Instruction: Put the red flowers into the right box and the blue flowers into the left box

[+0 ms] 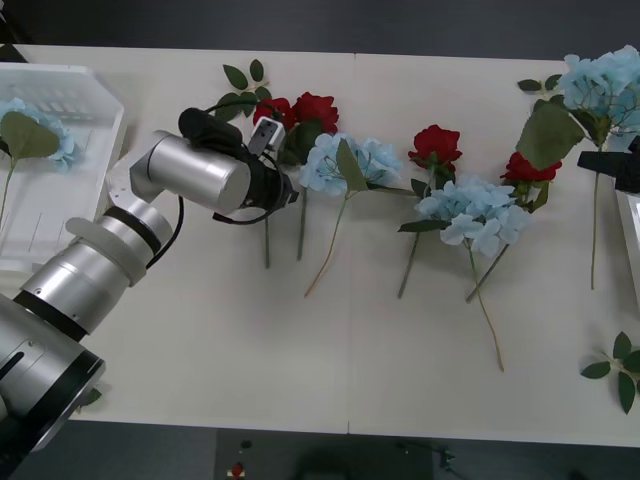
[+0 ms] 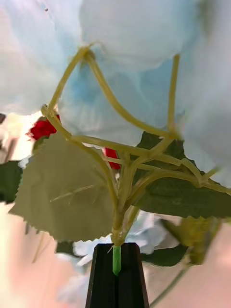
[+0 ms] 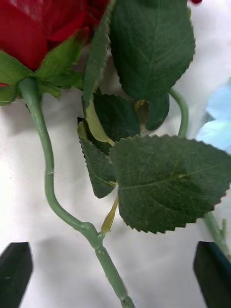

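My left gripper (image 3: 115, 274) hovers open over the leftmost red flowers (image 1: 275, 110), its black fingers (image 3: 15, 269) on either side of one rose's stem (image 3: 48, 183) without touching it. In the front view the left wrist (image 1: 262, 170) covers that spot. More red flowers (image 1: 436, 145) lie mid-table. My right gripper (image 2: 117, 269) is shut on the stem of a blue flower (image 1: 605, 85) at the far right. Other blue flowers (image 1: 350, 165) lie in the row. The left box (image 1: 95, 110) holds one blue flower (image 1: 40, 135). The right box (image 1: 630, 225) shows as a white rim.
Flowerless leaf sprigs lie at the back (image 1: 245, 75) and at the front right (image 1: 615, 370). Long stems trail toward the table's front. The front half of the white table (image 1: 250, 370) is mostly bare.
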### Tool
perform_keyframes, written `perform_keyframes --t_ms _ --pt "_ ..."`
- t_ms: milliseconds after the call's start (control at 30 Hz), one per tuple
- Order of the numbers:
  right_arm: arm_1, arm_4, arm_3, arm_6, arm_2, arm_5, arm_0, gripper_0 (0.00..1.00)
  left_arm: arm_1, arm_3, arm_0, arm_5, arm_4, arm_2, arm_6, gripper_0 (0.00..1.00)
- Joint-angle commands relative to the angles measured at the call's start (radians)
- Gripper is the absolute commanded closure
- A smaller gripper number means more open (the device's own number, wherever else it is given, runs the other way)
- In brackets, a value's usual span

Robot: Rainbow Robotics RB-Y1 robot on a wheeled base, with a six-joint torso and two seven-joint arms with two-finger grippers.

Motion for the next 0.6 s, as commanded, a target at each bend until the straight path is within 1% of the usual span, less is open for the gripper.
perform_keyframes --t_ms 33,67,133,300,400,467,600 --pt "-0.007 -0.069 -0.126 0.145 -0.052 -0.005 0.066 1.00 0.114 -0.110 -0.030 0.065 0.107 0.020 -0.079 0.00" --pt "0.001 -0.101 -0.163 0.183 -0.064 -0.007 0.094 1.00 0.154 -0.144 -0.024 0.096 0.166 0.028 -0.106 0.00" --pt "0.014 -0.149 -0.203 0.241 -0.067 -0.005 0.117 1.00 0.208 -0.189 -0.004 0.128 0.255 0.051 -0.155 0.00" --pt "0.076 -0.216 -0.251 0.376 -0.067 0.003 0.132 1.00 0.307 -0.293 0.074 0.181 0.422 0.136 -0.304 0.00" --pt "0.137 -0.228 -0.280 0.435 -0.067 0.007 0.132 1.00 0.341 -0.333 0.143 0.221 0.551 0.224 -0.427 0.00" --pt "0.175 -0.227 -0.303 0.444 -0.063 0.012 0.132 1.00 0.353 -0.334 0.189 0.247 0.666 0.287 -0.553 0.00" --pt "0.237 -0.227 -0.352 0.439 -0.053 0.016 0.130 1.00 0.360 -0.334 0.278 0.306 0.818 0.399 -0.784 0.00"
